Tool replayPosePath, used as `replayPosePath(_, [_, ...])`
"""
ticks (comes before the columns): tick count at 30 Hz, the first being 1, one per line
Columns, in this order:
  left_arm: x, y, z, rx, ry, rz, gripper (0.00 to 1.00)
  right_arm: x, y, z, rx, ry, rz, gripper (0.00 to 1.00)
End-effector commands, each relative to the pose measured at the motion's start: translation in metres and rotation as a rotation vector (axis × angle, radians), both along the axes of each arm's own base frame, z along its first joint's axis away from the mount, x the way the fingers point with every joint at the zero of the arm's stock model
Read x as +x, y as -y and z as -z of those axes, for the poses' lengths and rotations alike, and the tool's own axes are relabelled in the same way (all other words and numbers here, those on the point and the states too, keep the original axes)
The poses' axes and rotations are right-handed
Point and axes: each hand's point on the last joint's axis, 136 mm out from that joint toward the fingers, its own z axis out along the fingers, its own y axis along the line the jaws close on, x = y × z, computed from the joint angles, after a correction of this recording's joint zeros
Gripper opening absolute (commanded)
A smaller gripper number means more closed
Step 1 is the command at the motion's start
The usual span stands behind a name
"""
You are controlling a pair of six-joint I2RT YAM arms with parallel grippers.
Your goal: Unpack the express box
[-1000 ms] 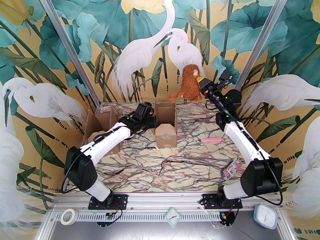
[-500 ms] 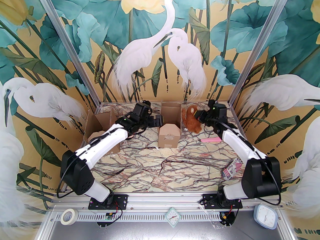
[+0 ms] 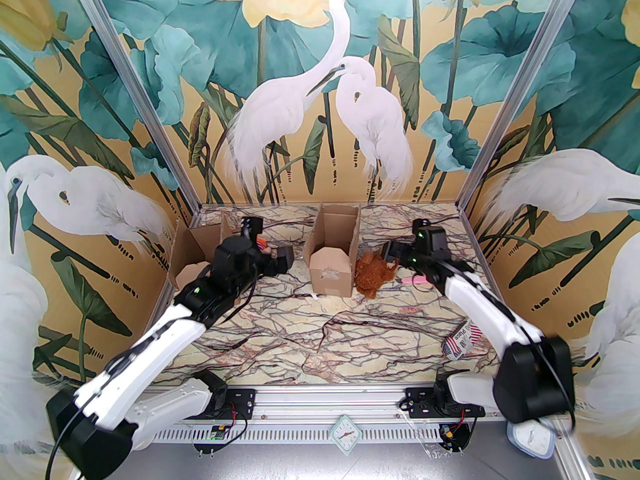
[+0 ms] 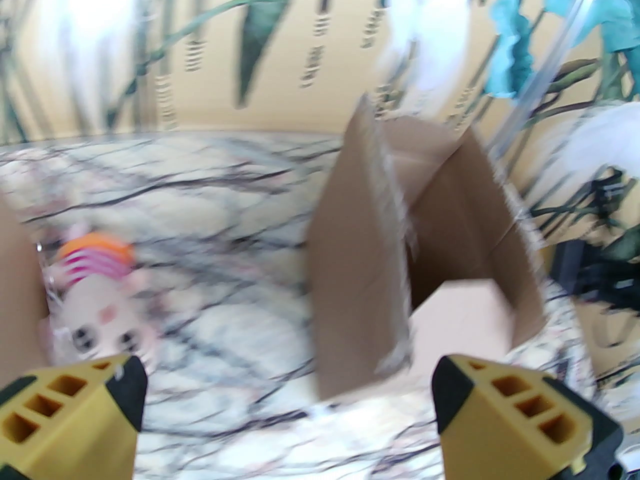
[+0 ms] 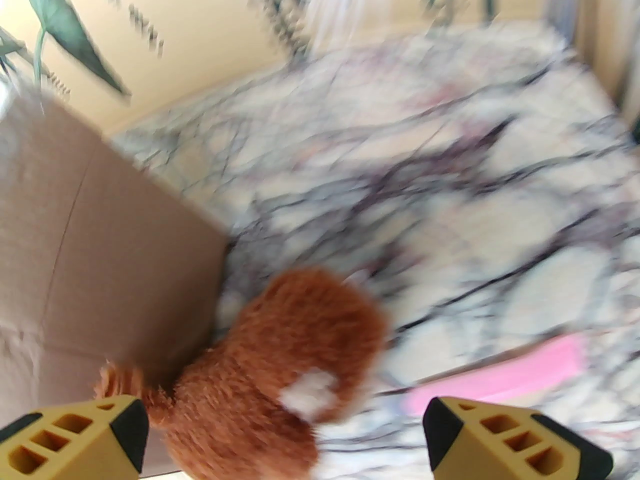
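Note:
The express box [image 3: 331, 264] is an open brown carton standing mid-table, flaps up; it is also in the left wrist view [image 4: 425, 248] and the right wrist view [image 5: 75, 248]. A brown plush toy [image 3: 372, 275] lies on the table against the box's right side. My right gripper [image 3: 392, 252] hovers open just above and behind it, and the plush [image 5: 280, 363] lies loose below its fingers [image 5: 285, 433]. My left gripper [image 3: 282, 264] is open and holds nothing, left of the box [image 4: 290, 408]. A small pink-and-orange toy [image 4: 97, 288] lies on the table near it [image 3: 263, 246].
A second open carton [image 3: 200, 255] stands at the table's left edge behind the left arm. A pink flat item [image 3: 415, 279] lies right of the plush [image 5: 505, 375]. A flag-patterned packet [image 3: 462, 340] rests near the right arm. Walls close in on three sides.
The right arm came down from the back wall with the brown plush, set it beside the box and opened. The left gripper opened and drew back left from the box, which shifted slightly.

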Motion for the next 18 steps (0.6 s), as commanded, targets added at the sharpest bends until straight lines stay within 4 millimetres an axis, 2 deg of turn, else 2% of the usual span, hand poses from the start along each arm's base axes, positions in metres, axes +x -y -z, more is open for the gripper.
replayPosePath(1, [-0.017, -0.045, 0.028, 0.172, 0.035, -0.116, 1.0, -0.02, 0.05, 0.006, -0.23, 0.132, 0.159, 0.99])
replayPosePath(3, [-0.025, -0.06, 0.043, 0.25, 0.129, -0.119, 1.0, -0.029, 0.062, 0.021, -0.314, 0.203, 0.173, 0.99])
replayPosePath(5, [-0.027, -0.081, 0.056, 0.282, 0.217, -0.197, 1.0, -0.03, 0.071, 0.036, -0.33, 0.246, 0.197, 0.99])
replayPosePath(8, [-0.024, -0.109, 0.078, 0.264, 0.243, -0.29, 1.0, -0.023, 0.079, 0.055, -0.309, 0.254, 0.211, 0.99])
replayPosePath(9, [-0.018, -0.114, 0.071, 0.243, 0.273, -0.312, 1.0, -0.017, 0.08, 0.053, -0.311, 0.271, 0.21, 0.99])
replayPosePath(11, [-0.002, -0.117, 0.074, 0.212, 0.28, -0.289, 1.0, -0.003, 0.075, 0.046, -0.292, 0.347, 0.174, 0.99])
replayPosePath(13, [0.016, -0.122, 0.09, 0.189, 0.244, -0.273, 1.0, 0.013, 0.067, 0.047, -0.273, 0.379, 0.113, 0.99])
replayPosePath(14, [0.024, -0.126, 0.1, 0.187, 0.224, -0.268, 1.0, 0.019, 0.054, 0.045, -0.303, 0.409, 0.023, 0.99])
replayPosePath(15, [0.031, -0.125, 0.105, 0.169, 0.225, -0.253, 1.0, 0.023, 0.047, 0.049, -0.323, 0.424, -0.034, 0.99])
replayPosePath(16, [0.031, -0.126, 0.121, 0.149, 0.209, -0.243, 1.0, 0.027, 0.047, 0.056, -0.323, 0.42, -0.038, 0.99])
replayPosePath(18, [0.042, -0.124, 0.122, 0.116, 0.222, -0.222, 1.0, 0.027, 0.053, 0.071, -0.301, 0.44, -0.016, 0.99])
